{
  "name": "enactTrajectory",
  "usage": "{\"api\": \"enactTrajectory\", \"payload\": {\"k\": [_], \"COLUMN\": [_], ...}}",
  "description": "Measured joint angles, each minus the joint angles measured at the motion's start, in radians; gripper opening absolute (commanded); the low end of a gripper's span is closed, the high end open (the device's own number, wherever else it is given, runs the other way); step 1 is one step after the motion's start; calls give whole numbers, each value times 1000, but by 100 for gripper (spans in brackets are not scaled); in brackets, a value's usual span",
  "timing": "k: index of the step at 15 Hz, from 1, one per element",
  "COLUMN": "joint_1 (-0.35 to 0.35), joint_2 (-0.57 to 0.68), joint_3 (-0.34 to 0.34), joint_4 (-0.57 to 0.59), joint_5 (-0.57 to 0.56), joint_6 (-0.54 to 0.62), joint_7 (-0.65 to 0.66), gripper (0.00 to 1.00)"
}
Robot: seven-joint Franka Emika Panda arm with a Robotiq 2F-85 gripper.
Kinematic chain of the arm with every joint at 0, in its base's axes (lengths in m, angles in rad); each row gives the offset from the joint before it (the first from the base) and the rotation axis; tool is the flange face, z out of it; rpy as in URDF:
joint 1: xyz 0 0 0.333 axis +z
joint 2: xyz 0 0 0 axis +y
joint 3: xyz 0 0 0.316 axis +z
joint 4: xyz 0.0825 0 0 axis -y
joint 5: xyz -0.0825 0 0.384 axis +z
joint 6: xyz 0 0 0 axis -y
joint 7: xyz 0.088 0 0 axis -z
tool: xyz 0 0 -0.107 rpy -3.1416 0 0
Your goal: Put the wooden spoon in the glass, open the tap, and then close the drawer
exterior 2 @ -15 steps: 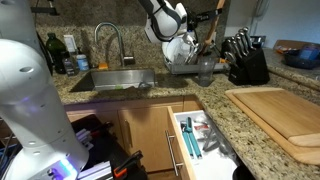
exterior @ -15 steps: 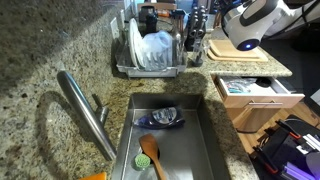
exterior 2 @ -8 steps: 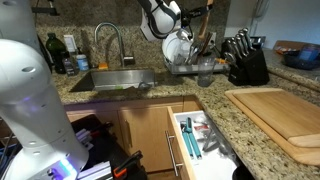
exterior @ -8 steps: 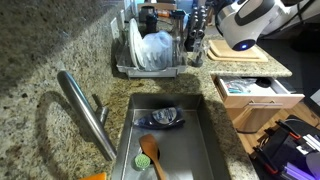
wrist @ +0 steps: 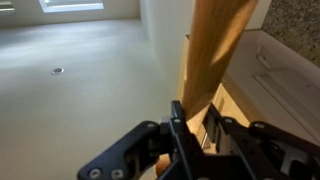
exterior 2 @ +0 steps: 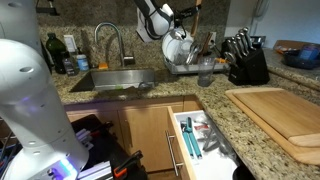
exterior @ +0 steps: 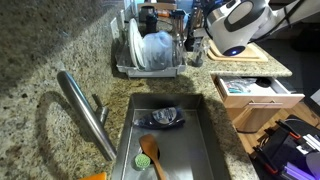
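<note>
In the wrist view my gripper (wrist: 190, 125) is shut on the handle of the wooden spoon (wrist: 215, 50), which runs up and away from the jaws. In an exterior view the gripper (exterior 2: 190, 15) is high above the counter, over the dish rack, and the glass (exterior 2: 205, 72) stands on the counter below it. The glass (exterior: 197, 52) also shows beside the rack, under the arm's white wrist (exterior: 235, 25). The steel tap (exterior: 85, 110) (exterior 2: 110, 40) reaches over the sink. The drawer (exterior: 255, 95) (exterior 2: 200, 135) stands pulled out, with utensils inside.
A dish rack (exterior: 150, 55) with plates stands behind the sink (exterior: 200, 150). In the sink lie a dark bottle (exterior: 162, 117) and another orange-brown wooden utensil (exterior: 150, 152). A cutting board (exterior 2: 280, 115) and a knife block (exterior 2: 245, 60) stand on the counter.
The arm has carried the spoon sideways above the dish rack, and a little higher. The grip has stayed shut.
</note>
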Motion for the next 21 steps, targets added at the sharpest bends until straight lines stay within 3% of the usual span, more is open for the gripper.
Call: {"api": "enactTrajectory", "payload": {"k": [4,5,8,9,15,16,19,20,21], "joint_1": [22,22,27,33,38,35,33,35,36], "joint_2": [-3,-3,-1,-1,39,59,111,116,117], "joint_3": [-84,-105,-118,-117,-148,-164,-188,-187,-187], "joint_4": [-32,-47,-52,-52,-71,-80,-94,-94,-94], "joint_5": [-16,-27,-28,-27,-29,-30,-31,-31,-31], "joint_6": [-1,-2,-1,-1,-28,-42,-90,-96,-97], "joint_7": [-58,-73,-67,-67,-68,-67,-67,-67,-67], "gripper": [6,25,25,6,6,25,25,6,6]}}
